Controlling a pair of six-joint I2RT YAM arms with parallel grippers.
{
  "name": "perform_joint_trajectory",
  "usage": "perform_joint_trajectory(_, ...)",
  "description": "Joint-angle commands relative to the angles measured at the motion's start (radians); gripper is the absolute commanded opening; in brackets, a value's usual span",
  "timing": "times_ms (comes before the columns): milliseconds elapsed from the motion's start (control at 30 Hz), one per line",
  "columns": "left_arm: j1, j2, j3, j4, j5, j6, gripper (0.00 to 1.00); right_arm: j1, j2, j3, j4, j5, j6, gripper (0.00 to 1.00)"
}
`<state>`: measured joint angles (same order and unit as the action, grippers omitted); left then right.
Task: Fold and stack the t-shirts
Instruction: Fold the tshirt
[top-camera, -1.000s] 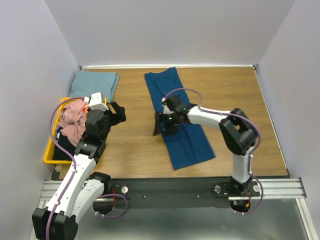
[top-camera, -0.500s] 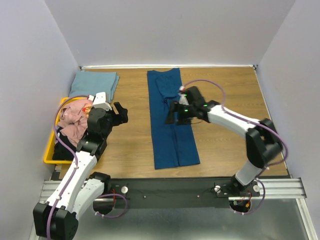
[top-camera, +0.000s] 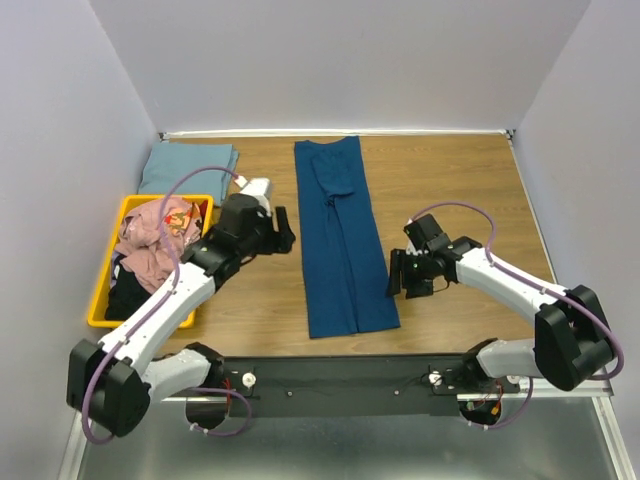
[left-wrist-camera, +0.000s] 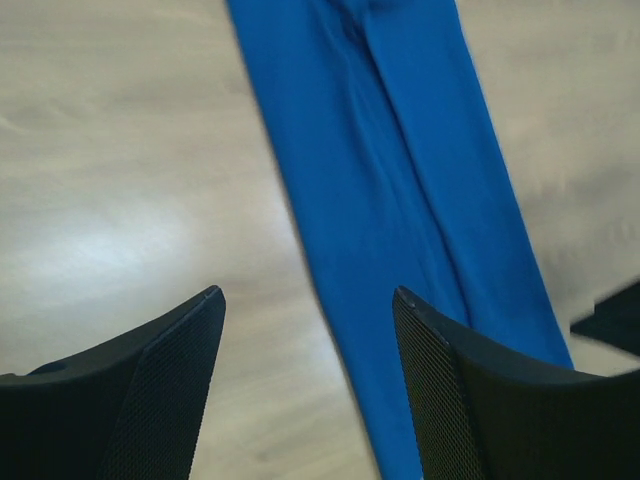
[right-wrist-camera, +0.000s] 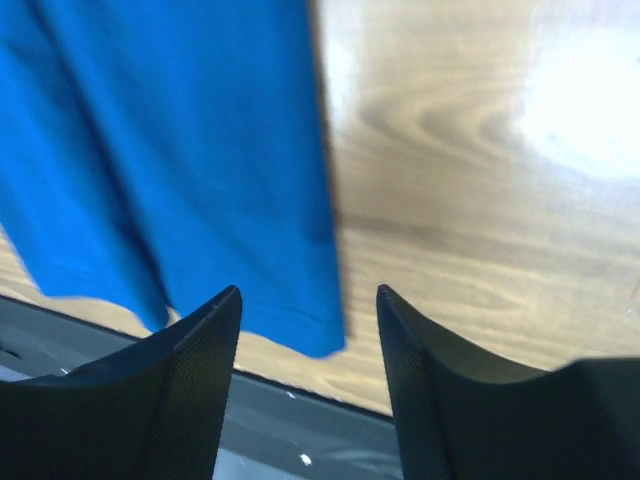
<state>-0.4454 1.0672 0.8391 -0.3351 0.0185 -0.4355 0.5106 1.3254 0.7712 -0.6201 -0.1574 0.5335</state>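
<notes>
At the table's (top-camera: 455, 175) 9 o'clock edge the yellow bin (top-camera: 97, 305) holds a crumpled pink t-shirt (top-camera: 150, 245) and a black one (top-camera: 125, 292), both unfolded, so by my reckoning at least two garments wait their turn. Toward 10 o'clock a pale grey-blue t-shirt (top-camera: 188, 166) lies folded flat, the only finished piece and the likely base of the stack. The left gripper (top-camera: 285, 230) hangs just left of centre with its jaws spread and nothing between them; its wrist view shows the dark blue cloth and bare wood there. Down the middle, from 12 to 6 o'clock, the dark blue t-shirt (top-camera: 340, 240) lies as a long narrow strip, folded lengthwise with a seam running along it, but not yet folded across or stacked. At about 4 o'clock the right gripper (top-camera: 397, 275) sits just beside the strip's near right corner, jaws likewise apart and empty, the cloth's hem showing beyond its fingertips. I would put the task at less than halfway.
</notes>
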Motion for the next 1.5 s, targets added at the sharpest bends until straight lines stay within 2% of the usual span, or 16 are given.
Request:
perform_joint_trajectory(0, -0.097, 0.057, 0.002, -0.203, 0.000, -0.106, 0.75, 0.005, 0.000, -0.049, -0.063, -0.071, -0.026, 0.61)
perform_joint_trajectory(133, -0.180, 0.060, -0.023, -0.252, -0.054, -0.180, 0.75, 0.005, -0.008, -0.099, -0.064, -0.134, -0.029, 0.56)
perform_joint_trajectory(433, -0.331, 0.097, -0.066, -0.303, -0.034, -0.265, 0.74, 0.006, -0.005, -0.138, -0.073, -0.160, 0.002, 0.49)
perform_joint_trajectory(667, -0.366, 0.128, -0.067, -0.314, -0.023, -0.286, 0.74, 0.008, 0.049, -0.138, -0.043, -0.180, -0.001, 0.47)
perform_joint_trajectory(933, -0.420, 0.188, -0.066, -0.308, 0.032, -0.298, 0.74, 0.017, 0.103, -0.133, -0.027, -0.163, 0.005, 0.39)
perform_joint_trajectory(1000, -0.430, 0.206, -0.063, -0.308, 0.046, -0.301, 0.74, 0.020, 0.106, -0.133, -0.026, -0.163, 0.005, 0.35)
perform_joint_trajectory(1067, -0.446, 0.224, -0.063, -0.314, 0.055, -0.310, 0.75, 0.020, 0.109, -0.130, -0.023, -0.166, 0.002, 0.25)
perform_joint_trajectory(1200, -0.470, 0.258, -0.058, -0.332, 0.069, -0.332, 0.74, 0.023, 0.109, -0.124, -0.020, -0.160, -0.001, 0.16)
perform_joint_trajectory(1233, -0.473, 0.266, -0.054, -0.340, 0.069, -0.335, 0.74, 0.028, 0.109, -0.122, -0.020, -0.160, -0.001, 0.07)
perform_joint_trajectory(1300, -0.481, 0.286, -0.048, -0.344, 0.066, -0.347, 0.74, 0.029, 0.101, -0.122, -0.021, -0.154, -0.001, 0.01)
perform_joint_trajectory(1467, -0.484, 0.341, -0.032, -0.354, 0.064, -0.362, 0.71, 0.042, 0.086, -0.124, -0.021, -0.151, 0.000, 0.01)
